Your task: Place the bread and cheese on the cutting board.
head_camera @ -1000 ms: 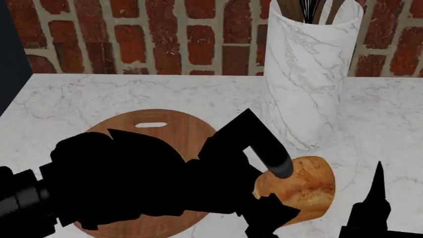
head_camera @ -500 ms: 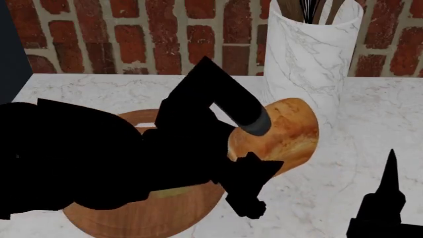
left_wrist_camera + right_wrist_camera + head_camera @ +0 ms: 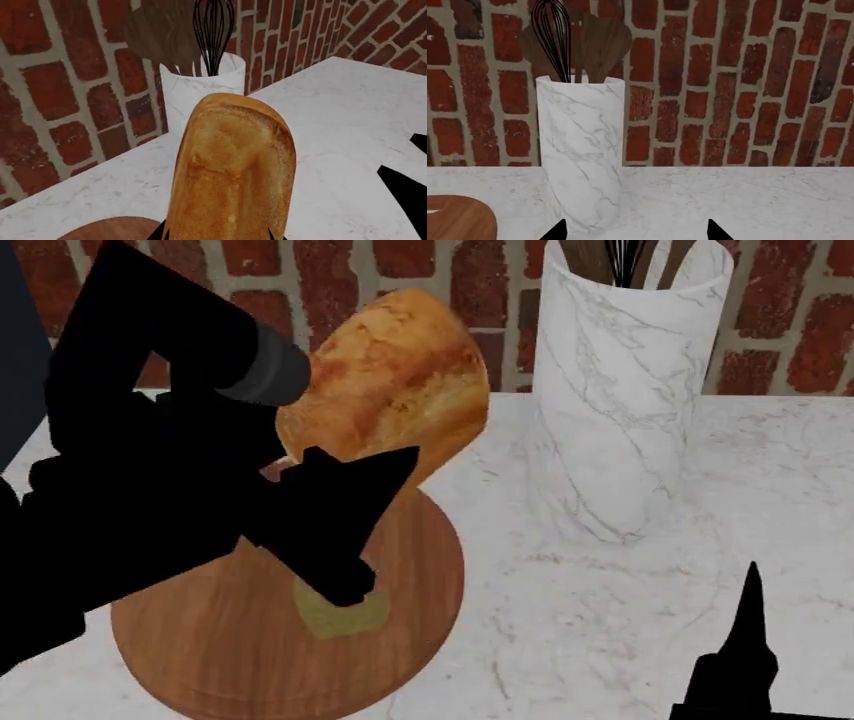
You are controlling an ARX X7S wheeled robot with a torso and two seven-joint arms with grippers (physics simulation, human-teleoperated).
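My left gripper point(image 3: 314, 430) is shut on the bread point(image 3: 387, 375), a golden-brown loaf, and holds it in the air above the far part of the cutting board point(image 3: 220, 640). In the left wrist view the bread point(image 3: 230, 170) fills the middle between the jaw tips, with a bit of the board point(image 3: 113, 229) below. The cheese point(image 3: 344, 612), an olive-yellow block, lies on the board, partly hidden behind my left gripper. My right gripper point(image 3: 635, 232) is open and empty, low over the counter at the front right; one finger point(image 3: 745, 650) shows in the head view.
A tall white marble utensil holder point(image 3: 621, 390) with a whisk and wooden spoons stands right of the board, against the brick wall; it also shows in the right wrist view point(image 3: 582, 155) and the left wrist view point(image 3: 200, 85). White marble counter point(image 3: 627, 620) lies all around.
My left gripper has lifted the bread off the counter at the right of the board and carried it up and to the left, over the board. The cheese on the board has come into view.
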